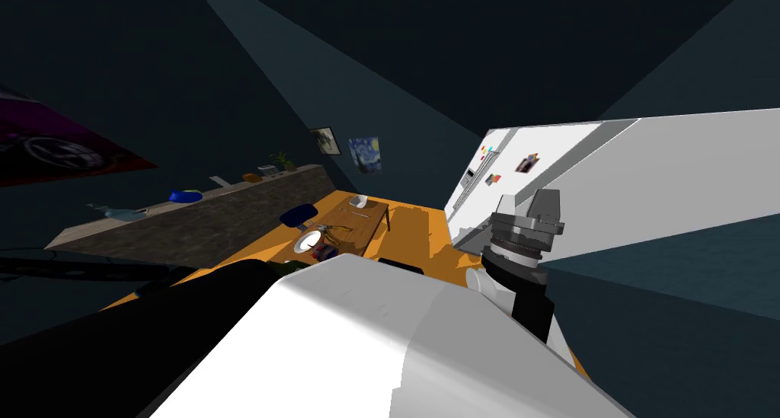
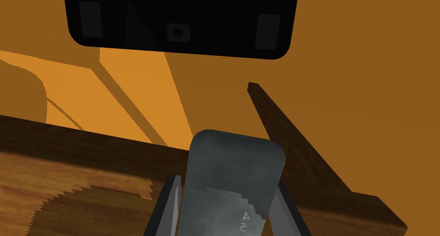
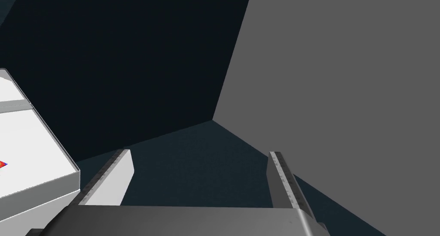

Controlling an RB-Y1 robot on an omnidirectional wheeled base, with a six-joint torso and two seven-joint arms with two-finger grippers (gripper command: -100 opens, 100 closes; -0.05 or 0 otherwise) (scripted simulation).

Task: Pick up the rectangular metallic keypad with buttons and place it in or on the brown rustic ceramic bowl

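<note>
My left gripper [image 2: 227, 182] is shut on a grey, rounded rectangular keypad [image 2: 234, 169], its two fingers pressing the long sides; faint digits show near the gripper's body. The keypad hangs over the edge of a brown wooden table [image 2: 64, 173], with orange floor [image 2: 365, 74] beyond. In the head view the table [image 1: 371, 224] stands ahead, and a pale bowl [image 1: 359, 201] sits at its far end. My right gripper [image 3: 197, 154] is open with nothing between its fingers, raised at my right beside the fridge [image 1: 545, 208].
A white fridge [image 1: 579, 170] stands close on the right. A long dark counter [image 1: 198, 215] with small items runs along the left wall. A blue chair [image 1: 298, 215] and a white plate [image 1: 308, 242] are at the table. A black rounded block [image 2: 180, 22] lies beyond the table's edge.
</note>
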